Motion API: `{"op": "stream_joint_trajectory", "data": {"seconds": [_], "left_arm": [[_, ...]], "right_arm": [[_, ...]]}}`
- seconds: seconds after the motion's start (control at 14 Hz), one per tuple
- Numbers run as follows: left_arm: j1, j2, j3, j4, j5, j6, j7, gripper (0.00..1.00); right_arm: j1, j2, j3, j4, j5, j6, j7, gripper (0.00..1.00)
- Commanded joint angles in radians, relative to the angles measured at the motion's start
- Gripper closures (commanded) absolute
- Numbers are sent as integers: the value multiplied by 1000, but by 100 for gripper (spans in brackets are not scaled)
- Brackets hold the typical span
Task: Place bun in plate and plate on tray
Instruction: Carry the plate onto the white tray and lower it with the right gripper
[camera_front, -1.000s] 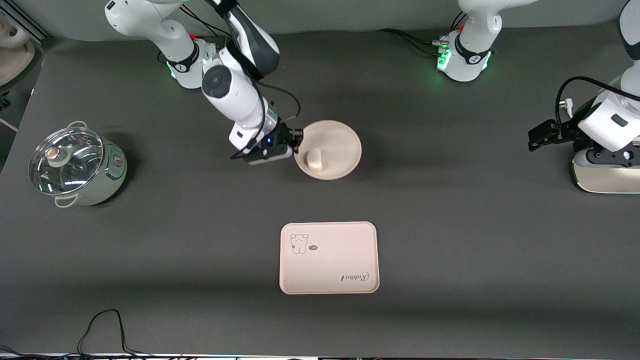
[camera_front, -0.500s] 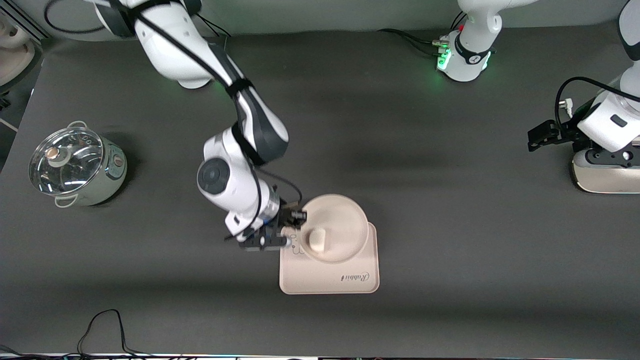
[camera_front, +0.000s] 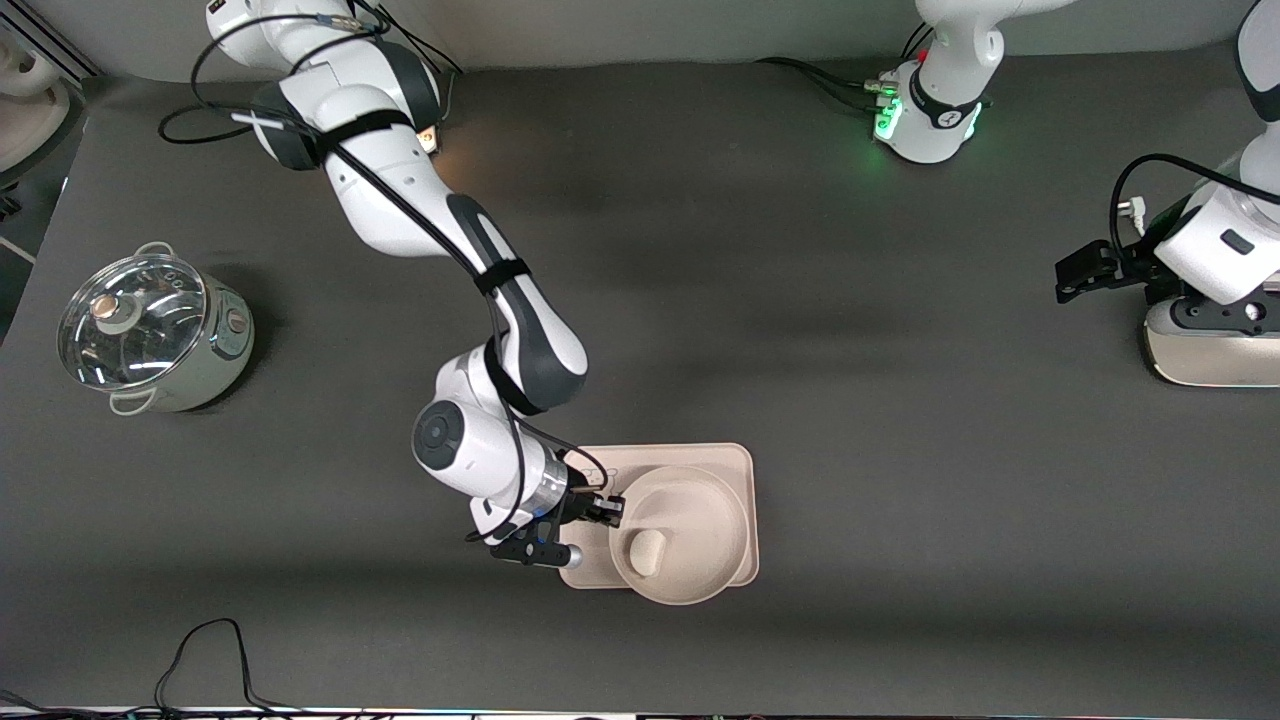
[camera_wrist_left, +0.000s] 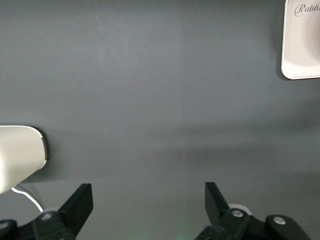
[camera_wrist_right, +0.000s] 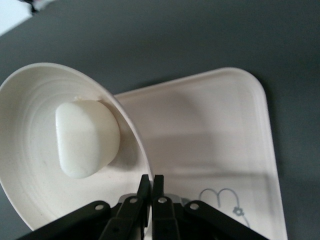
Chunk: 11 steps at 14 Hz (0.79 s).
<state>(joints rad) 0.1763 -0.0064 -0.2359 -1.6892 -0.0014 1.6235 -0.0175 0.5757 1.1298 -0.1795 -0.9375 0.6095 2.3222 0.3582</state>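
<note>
**A:** Where is the right tool (camera_front: 607, 510) now?

**B:** Low over the tray (camera_front: 660, 460), at the edge toward the right arm's end of the counter (camera_front: 900, 450). Its fingers are pressed together on the rim of the plate (camera_front: 700, 560), pinching that thin wall between them; the right wrist view shows the two black fingers closed tight on the rim.

**A:** And the bun (camera_front: 645, 551)?

**B:** In the plate, just ahead of the tool's fingertips, lying against the inner slope of the plate on the gripped side. I judge the plate is tipped a little toward the tool, which would explain why the bun sits there and not in the middle.

**A:** Is the plate on the tray?

**B:** Over it, but not squarely. Its edge overhangs the tray's border nearest the front camera. Whether it rests on the tray or hangs just above, I cannot tell.

**A:** Why a rim grip?

**B:** Probably because the plate is too wide to span, so pinching the rim is the only hold.

**A:** The left tool (camera_wrist_left: 145, 200)?

**B:** Waiting, fingers spread wide over bare counter, well away from the plate.
</note>
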Motion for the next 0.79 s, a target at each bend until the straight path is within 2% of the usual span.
{"op": "stream_joint_trajectory", "data": {"seconds": [0.0,0.64,0.71], "left_arm": [[-12,9,6,23,-2,-19,-6,0],[-12,14,6,23,-2,-11,-7,0],[-12,14,6,23,-2,-13,-7,0]], "right_arm": [[-22,65,0,54,50,3,18,100],[-20,27,-9,13,52,-96,51,100],[-20,3,-9,-22,50,-96,51,70]]}}
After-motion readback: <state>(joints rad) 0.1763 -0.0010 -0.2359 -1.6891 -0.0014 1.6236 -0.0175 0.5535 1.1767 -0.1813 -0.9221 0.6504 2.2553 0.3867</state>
